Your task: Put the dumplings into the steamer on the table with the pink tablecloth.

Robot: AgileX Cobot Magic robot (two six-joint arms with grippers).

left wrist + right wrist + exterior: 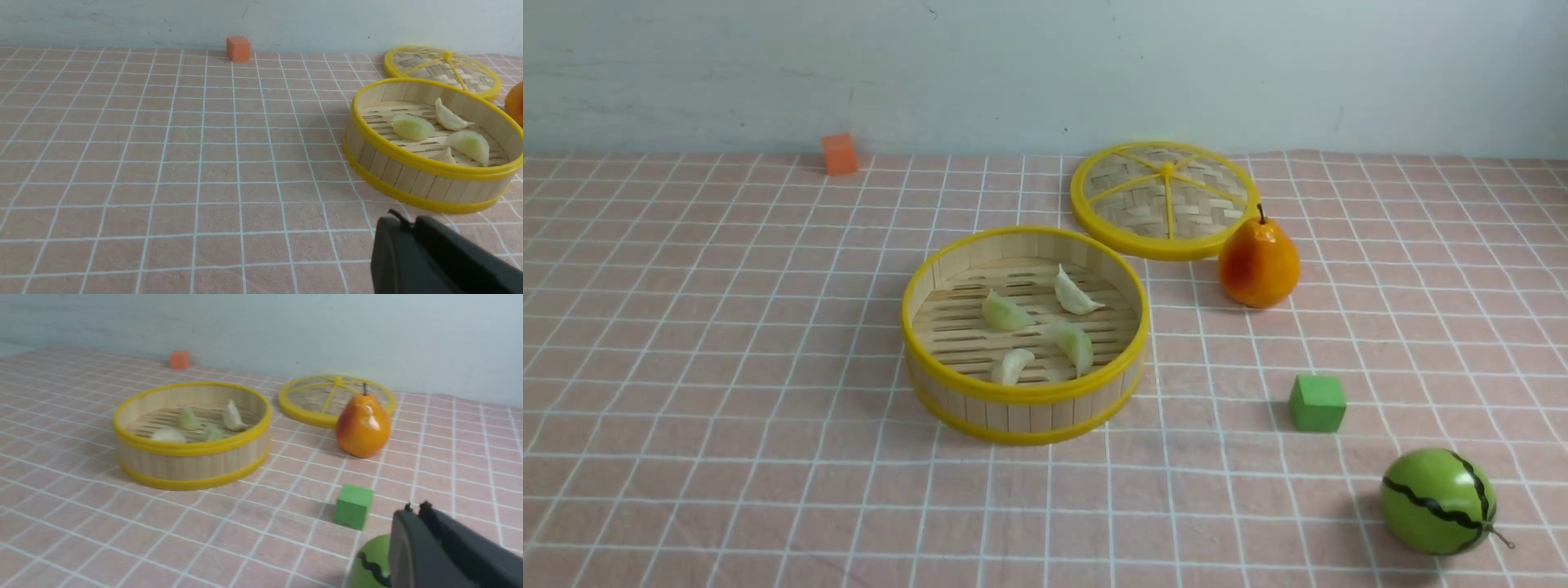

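**A:** So, where are the dumplings (1005,312)?

**B:** All four lie on the slatted floor of the steamer (1021,412). It stands uncovered on the tabletop (727,327), on the pink tablecloth (686,457). I see none outside it.

**A:** And the fingers?

**B:** The left fingers (392,253) are together with nothing between them, on the robot's side of the steamer and well away from its wall. The right fingers (412,547) are together too and empty. They are well apart from the steamer, on the robot's side of the toy melon (1437,502).

**A:** What could spoil it from here?

**B:** The job looks done to me, so the risk is in drawing the arms away. A low sweep by the left arm could clip the steamer's wall and jolt the glossy dumplings over the rim. The right arm could nudge the melon, which would roll towards the green cube (1316,403) on the steamer's right.

**A:** And the lid (1165,198)?

**B:** It lies flat beyond the steamer, touching the pear (1258,263). Reaching for it needn't mean crossing over the open steamer.
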